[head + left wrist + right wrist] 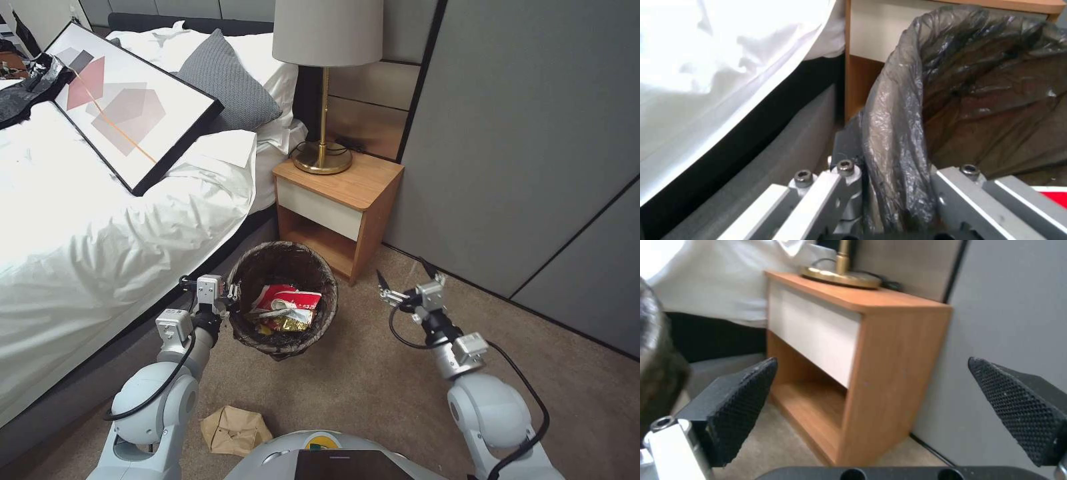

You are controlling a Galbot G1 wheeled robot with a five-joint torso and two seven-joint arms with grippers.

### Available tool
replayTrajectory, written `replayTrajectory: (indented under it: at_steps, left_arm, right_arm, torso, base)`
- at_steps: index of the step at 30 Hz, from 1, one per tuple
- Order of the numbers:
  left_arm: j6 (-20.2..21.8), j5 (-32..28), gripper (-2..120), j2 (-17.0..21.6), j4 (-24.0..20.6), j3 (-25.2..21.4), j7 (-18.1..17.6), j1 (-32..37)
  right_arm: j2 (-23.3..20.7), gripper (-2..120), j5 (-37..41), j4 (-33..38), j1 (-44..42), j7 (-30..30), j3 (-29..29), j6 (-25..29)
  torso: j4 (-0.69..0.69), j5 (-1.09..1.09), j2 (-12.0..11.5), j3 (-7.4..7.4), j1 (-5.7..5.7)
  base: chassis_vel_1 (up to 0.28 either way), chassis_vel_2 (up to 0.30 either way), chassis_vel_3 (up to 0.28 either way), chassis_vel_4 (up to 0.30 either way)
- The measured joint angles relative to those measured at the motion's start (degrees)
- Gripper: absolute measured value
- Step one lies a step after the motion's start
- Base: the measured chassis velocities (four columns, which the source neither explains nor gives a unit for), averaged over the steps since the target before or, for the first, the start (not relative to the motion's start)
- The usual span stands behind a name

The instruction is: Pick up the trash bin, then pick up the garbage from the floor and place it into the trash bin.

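The trash bin [283,300], lined with a dark bag, is held off the carpet beside the bed, and my left gripper [230,295] is shut on its near-left rim. In the left wrist view the bag-covered rim [893,133] runs between the two fingers [842,160]. Inside the bin lies garbage [288,308]: red-and-white packaging and a yellow wrapper. A crumpled brown paper bag [235,430] lies on the carpet close in front of my base. My right gripper [403,277] hovers open to the right of the bin, with nothing between its black pads [744,396].
A wooden nightstand [343,193] with a brass lamp [325,80] stands just behind the bin. The bed [100,220] with a framed picture [127,107] fills the left. Grey wall panels [533,147] close off the right. The bin is between my arms.
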Motion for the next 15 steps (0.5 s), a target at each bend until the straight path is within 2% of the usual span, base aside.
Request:
replayTrajectory:
  at_steps: [6,15]
  left_arm:
    - [-0.3,0.2,7,0.0,0.2,0.2,0.3,0.3]
    - [-0.5,0.4,7,0.0,0.5,0.7,0.3,0.1]
  right_arm:
    - [3.7,100,-0.4,-0.1,-5.5,0.6,2.1,4.5]
    - [5.5,100,-0.9,-0.5,-8.8,4.3,2.2,8.2]
  torso:
    - [-0.01,0.0,0.0,0.0,0.0]
    - [-0.01,0.0,0.0,0.0,0.0]
  base:
    - [0.0,0.0,0.0,0.0]
    - [0.0,0.0,0.0,0.0]
